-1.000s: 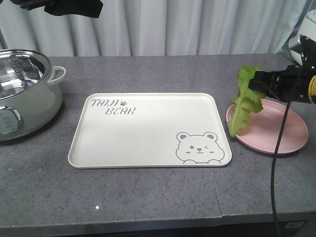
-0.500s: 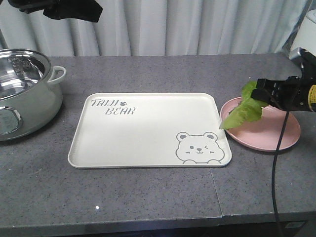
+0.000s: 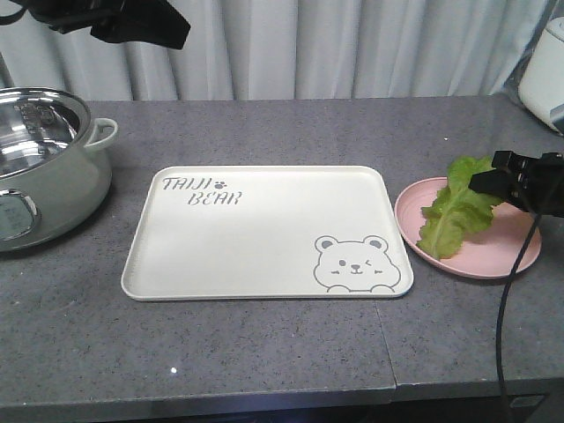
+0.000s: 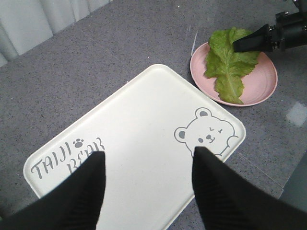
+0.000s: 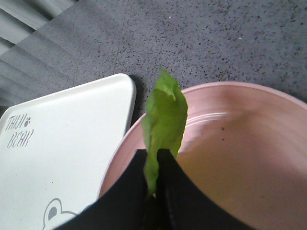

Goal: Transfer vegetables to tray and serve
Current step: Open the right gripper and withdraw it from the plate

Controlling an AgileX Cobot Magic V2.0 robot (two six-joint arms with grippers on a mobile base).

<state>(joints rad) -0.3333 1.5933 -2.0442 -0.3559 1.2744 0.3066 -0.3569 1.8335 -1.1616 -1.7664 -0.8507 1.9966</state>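
while pinched at one end between the right gripper (image 5: 153, 168) fingers, lettuce leaf (image 3: 456, 210) rests across pink plate (image 3: 507, 254), right of frame; tray (image 3: 264, 238) just beside plate, centre; left gripper (image 4: 146, 184) spread above tray.

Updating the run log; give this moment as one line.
right gripper shut on crinkly green lettuce leaf | leaf over round pink plate | cream rectangular bear tray empty | left gripper open above tray

The right gripper (image 5: 152, 160) hides one end (the base) of the lettuce (image 5: 165, 117).
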